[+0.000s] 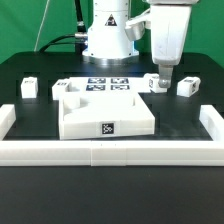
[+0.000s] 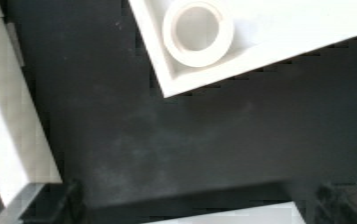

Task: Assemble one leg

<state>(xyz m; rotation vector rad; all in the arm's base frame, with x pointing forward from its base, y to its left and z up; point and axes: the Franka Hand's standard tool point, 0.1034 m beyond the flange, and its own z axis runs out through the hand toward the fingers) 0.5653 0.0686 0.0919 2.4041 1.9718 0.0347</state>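
Pincer (image 1: 165,74): fingers wide apart, holding nothing.
Leg (image 1: 157,84): on the tabletop (image 1: 35,110), just beside the pincer tips; tag too small to read.
Panel (image 1: 105,112): near the pincer; black-and-white square tag on front wall.

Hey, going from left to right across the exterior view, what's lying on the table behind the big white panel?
first leg → second leg → marker board → third leg → fourth leg

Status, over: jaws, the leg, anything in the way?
Gripper jaws open, empty. Small white plastic leg block beside gripper, not gripped. Large flat white square panel close alongside.
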